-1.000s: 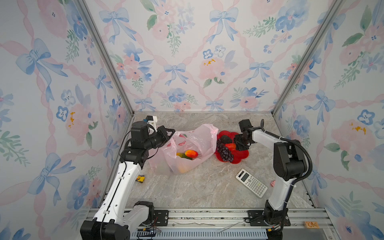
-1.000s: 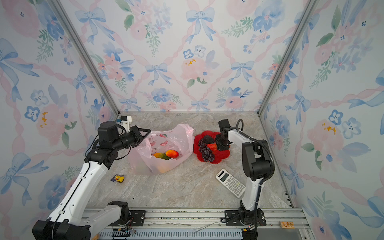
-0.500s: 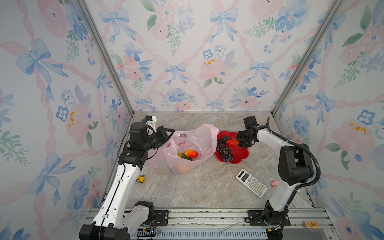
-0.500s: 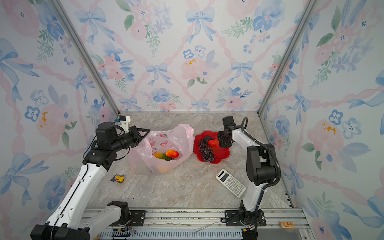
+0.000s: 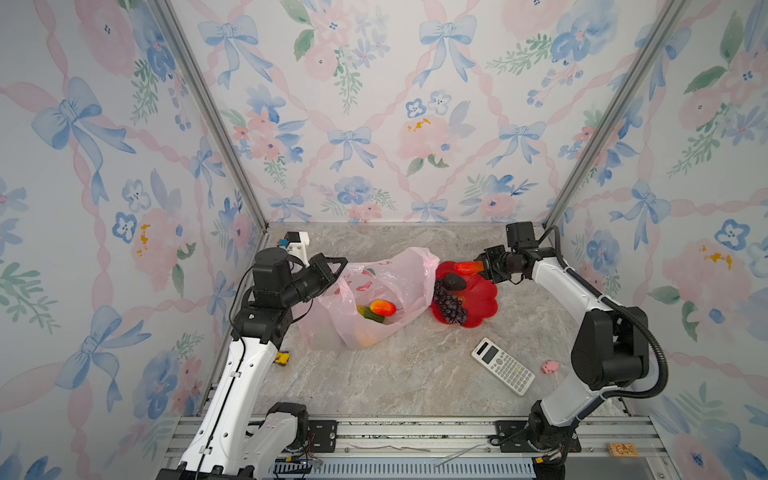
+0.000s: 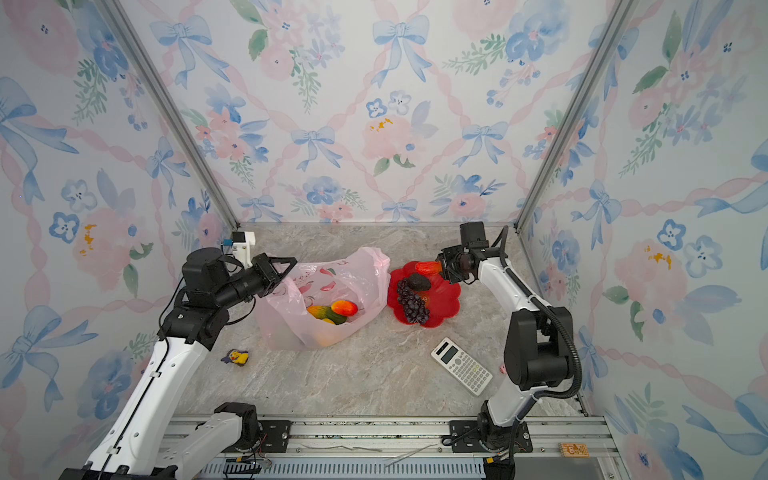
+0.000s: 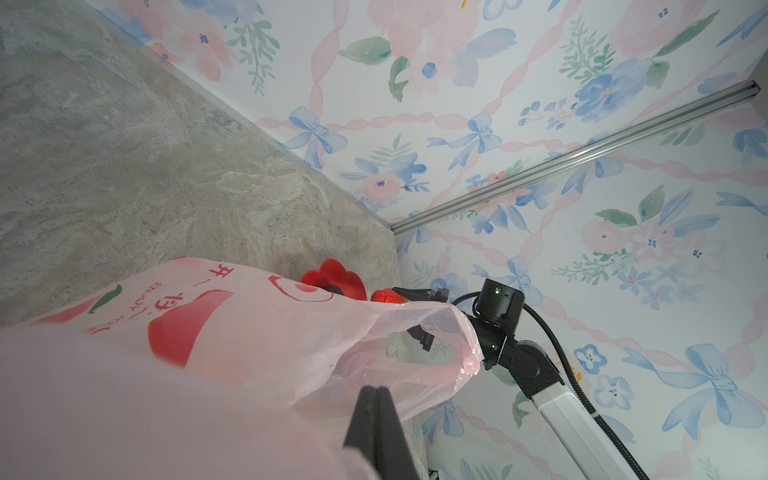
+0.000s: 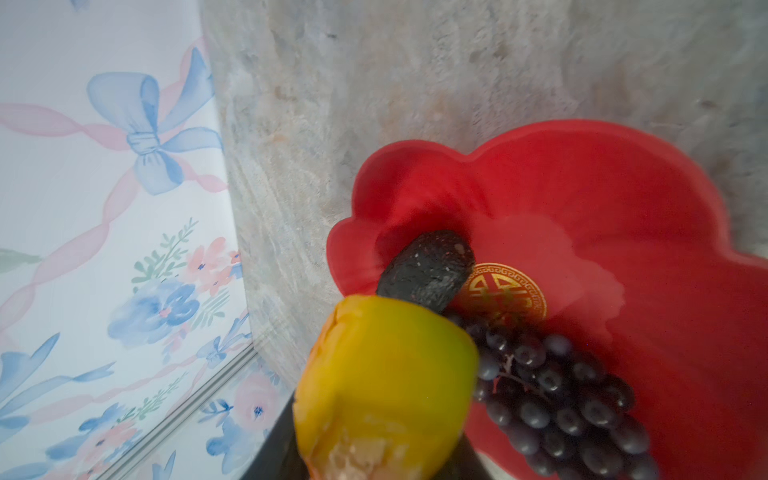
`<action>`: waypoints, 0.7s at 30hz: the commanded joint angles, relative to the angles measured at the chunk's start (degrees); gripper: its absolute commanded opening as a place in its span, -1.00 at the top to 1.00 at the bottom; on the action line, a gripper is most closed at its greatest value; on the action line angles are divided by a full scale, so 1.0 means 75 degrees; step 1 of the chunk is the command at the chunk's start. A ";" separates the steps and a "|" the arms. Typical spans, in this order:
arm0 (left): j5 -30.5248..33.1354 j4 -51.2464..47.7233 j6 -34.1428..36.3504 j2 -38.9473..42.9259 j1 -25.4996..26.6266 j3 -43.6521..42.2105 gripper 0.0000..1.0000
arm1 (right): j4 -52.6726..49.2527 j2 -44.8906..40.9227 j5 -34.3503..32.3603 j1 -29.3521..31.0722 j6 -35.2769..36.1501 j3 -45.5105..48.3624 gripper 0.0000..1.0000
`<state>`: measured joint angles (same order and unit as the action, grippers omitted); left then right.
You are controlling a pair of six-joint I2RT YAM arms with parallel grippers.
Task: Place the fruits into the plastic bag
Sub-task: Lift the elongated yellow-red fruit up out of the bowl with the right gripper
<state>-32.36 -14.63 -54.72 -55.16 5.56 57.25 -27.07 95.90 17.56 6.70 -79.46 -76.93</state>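
Risen from the red flower-shaped plate [image 5: 484,305], the right tool [image 5: 478,267] pinches a red-yellow toy mango [image 5: 464,268]; the left tool [image 5: 338,266], pressed together, holds the crinkly pale-pink plastic bag [image 5: 401,274] with fruits [image 5: 382,307] inside; dark avocado [image 5: 453,283] and purple grapes [image 5: 448,305] remain plated.

Crinkly translucent plastic bag [image 5: 411,274], glossy plate [image 5: 484,305], rough-skinned avocado [image 5: 453,283].

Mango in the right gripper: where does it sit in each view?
Top view: mango at the far edge of the red plate.
Top view: mango, same place.
Left wrist: red tip beyond the plastic bag.
Right wrist: yellow-green, close up.
Shared landmark: the red plate.
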 commanded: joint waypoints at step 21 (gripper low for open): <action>0.0084 0.0133 -0.0143 0.0220 0.0124 -0.0094 1.00 | 0.0718 -0.2840 0.0894 0.0658 0.4967 -0.2497 0.62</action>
<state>-31.99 -14.63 -55.40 -54.04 5.87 57.10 -26.98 75.92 22.70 8.58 -48.77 -94.04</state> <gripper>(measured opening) 0.050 0.359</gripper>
